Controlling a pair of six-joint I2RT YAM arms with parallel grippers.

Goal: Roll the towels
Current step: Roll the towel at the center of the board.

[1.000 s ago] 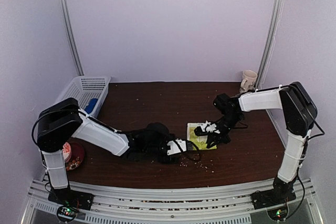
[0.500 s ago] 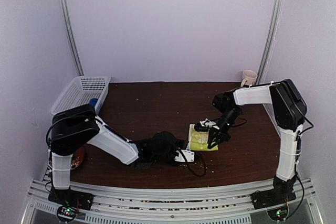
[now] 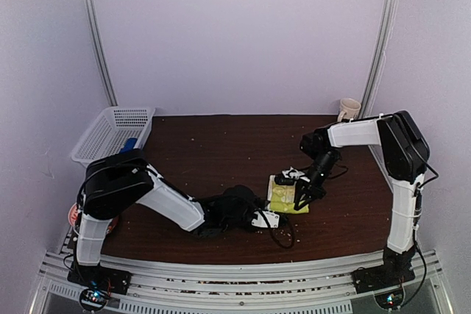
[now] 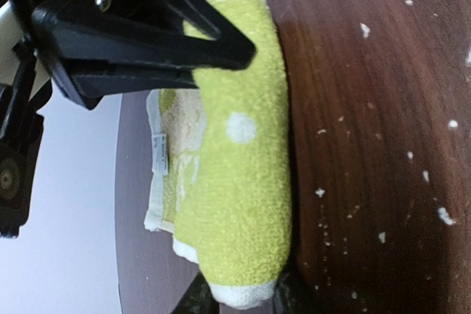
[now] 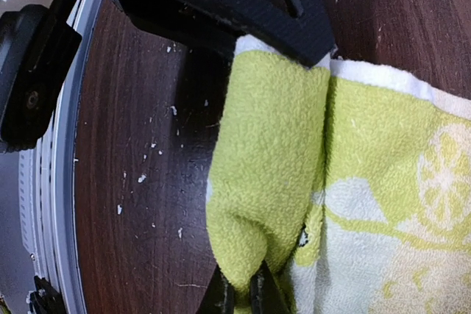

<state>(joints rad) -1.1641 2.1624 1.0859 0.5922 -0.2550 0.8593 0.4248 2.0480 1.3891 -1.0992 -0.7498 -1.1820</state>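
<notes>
Terry yellow-green towel (image 4: 243,182), edge rolled: right gripper (image 5: 241,295) pinches one end, left gripper (image 4: 243,298), part-open, clasps the other; lemon print (image 5: 445,174) shows from right wrist only.

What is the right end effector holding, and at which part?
The small yellow-green terry towel, pinched at its rolled-over edge by the right end effector.

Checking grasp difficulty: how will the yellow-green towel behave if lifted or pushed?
The yellow-green towel looks floppy: its fuzzy terry folds over softly, so it would likely sag and unfold when lifted. Probably light; the flat part looks thin. Pushed, it should bunch rather than slide on the table.
</notes>
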